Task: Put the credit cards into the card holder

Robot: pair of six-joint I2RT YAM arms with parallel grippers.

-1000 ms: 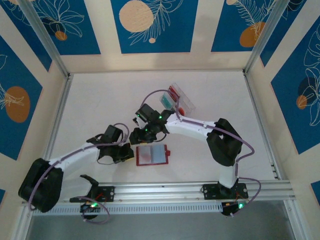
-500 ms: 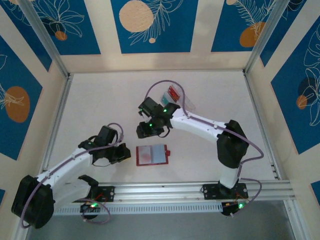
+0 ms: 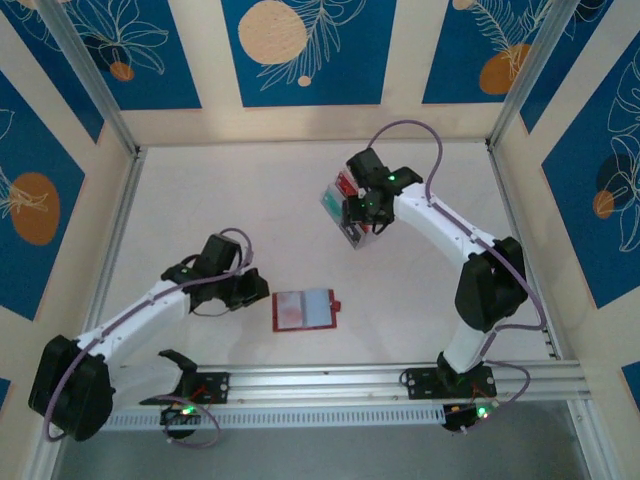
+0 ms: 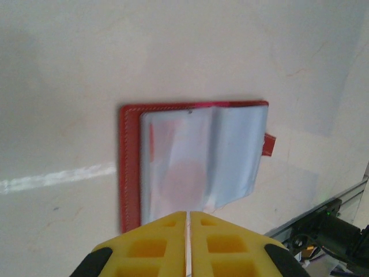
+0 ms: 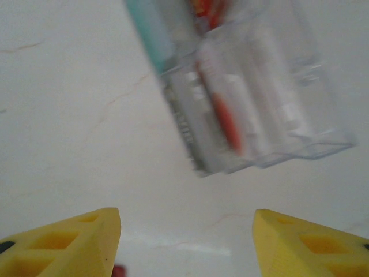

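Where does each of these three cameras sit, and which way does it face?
Top external: above and behind the bases, looking down on the table; both arms show.
Left wrist: on that arm, facing down past the shut left gripper at the open card holder.
Right wrist: facing down past the open right gripper at the clear box.
Top and left wrist share the card holder.

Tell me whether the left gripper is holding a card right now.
No: in the left wrist view the left gripper is shut flat on itself, with nothing caught in it.
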